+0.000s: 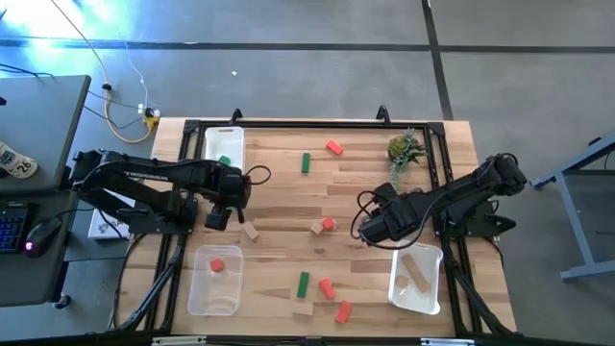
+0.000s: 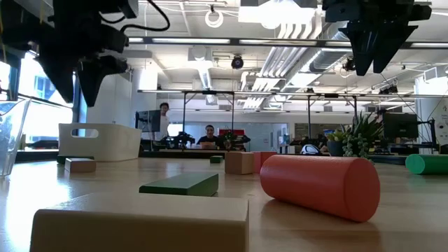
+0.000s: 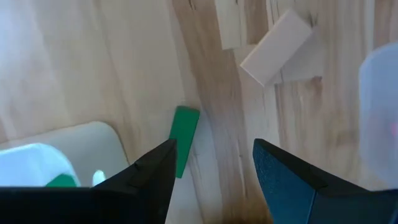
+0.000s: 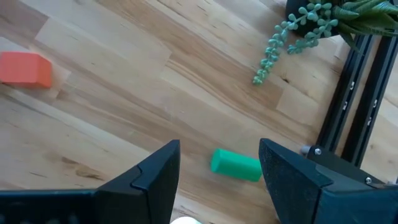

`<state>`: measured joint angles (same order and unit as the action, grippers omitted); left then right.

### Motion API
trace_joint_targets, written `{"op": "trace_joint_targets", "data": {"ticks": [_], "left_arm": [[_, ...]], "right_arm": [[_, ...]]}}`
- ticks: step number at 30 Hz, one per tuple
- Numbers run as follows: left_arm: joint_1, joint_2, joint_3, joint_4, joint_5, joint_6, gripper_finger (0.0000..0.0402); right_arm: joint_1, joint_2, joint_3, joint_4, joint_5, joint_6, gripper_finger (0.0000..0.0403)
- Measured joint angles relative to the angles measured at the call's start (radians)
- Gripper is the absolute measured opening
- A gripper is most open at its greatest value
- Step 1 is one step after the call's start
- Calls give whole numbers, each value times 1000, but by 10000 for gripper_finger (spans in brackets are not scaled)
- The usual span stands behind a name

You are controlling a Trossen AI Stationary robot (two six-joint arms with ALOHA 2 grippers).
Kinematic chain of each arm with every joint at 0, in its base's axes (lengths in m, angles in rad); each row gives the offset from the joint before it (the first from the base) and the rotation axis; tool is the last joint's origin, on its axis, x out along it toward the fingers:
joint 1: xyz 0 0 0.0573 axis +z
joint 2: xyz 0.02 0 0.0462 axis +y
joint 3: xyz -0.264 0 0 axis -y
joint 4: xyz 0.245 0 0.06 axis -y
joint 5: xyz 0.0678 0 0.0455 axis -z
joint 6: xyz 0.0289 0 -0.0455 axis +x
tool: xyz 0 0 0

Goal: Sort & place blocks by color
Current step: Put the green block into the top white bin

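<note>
My left gripper [image 1: 223, 204] [image 3: 214, 146] hangs open above the table's left half, touching nothing. Just beyond its fingertips in the left wrist view lies a green bar [image 3: 185, 140] flat on the wood, and farther off a tan block [image 3: 275, 46] [image 1: 251, 231]. My right gripper [image 1: 377, 223] [image 4: 219, 146] is open too, above a green cylinder [image 4: 235, 165] lying on its side; the arm hides that cylinder in the high view. A red block [image 4: 25, 68] lies farther off. Other red, green and tan blocks [image 1: 306, 162] [image 1: 334, 147] [image 1: 326, 287] are scattered over the table's middle and near part.
Three trays rest on the table: the far-left tray [image 1: 236, 135] holds a green block [image 1: 224, 160], the near-left tray [image 1: 197, 288] a red block [image 1: 217, 265], the near-right tray [image 1: 399, 288] tan blocks [image 1: 416, 272]. A small plant [image 1: 405, 147] is at the far right.
</note>
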<state>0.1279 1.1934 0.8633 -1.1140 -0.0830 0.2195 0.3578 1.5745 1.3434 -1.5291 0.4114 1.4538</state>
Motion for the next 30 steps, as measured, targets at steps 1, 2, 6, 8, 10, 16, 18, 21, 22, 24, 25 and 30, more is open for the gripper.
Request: {"op": "trace_joint_targets", "data": {"ticks": [1,2,6,8,10,16,18,21,22,24,25,30], "left_arm": [[1,0,-19,19,0,10,197],[3,0,-37,34,1,19,197],[3,0,-97,99,-3,28,197],[6,1,-120,120,-4,41,197],[12,1,-146,155,-4,62,197],[59,18,-173,194,-34,103,197],[75,23,-180,214,-33,124,197],[97,48,-191,244,-33,166,197],[105,55,-196,246,-33,178,197],[115,74,-205,252,-27,197,197],[118,83,-213,252,-21,203,197],[138,129,-246,312,-33,209,197]], "right_arm": [[-4,0,0,0,0,0,206],[-5,0,0,0,0,0,206],[-11,0,0,0,0,0,206],[-11,0,0,0,1,0,206],[-11,0,0,0,1,1,206],[-11,0,0,15,1,3,206],[-11,0,0,22,1,3,206],[-11,0,0,38,1,3,206],[-11,0,0,44,1,3,206],[-11,0,0,52,2,3,206],[-11,0,0,54,2,3,206],[-11,0,0,57,5,21,206]]}}
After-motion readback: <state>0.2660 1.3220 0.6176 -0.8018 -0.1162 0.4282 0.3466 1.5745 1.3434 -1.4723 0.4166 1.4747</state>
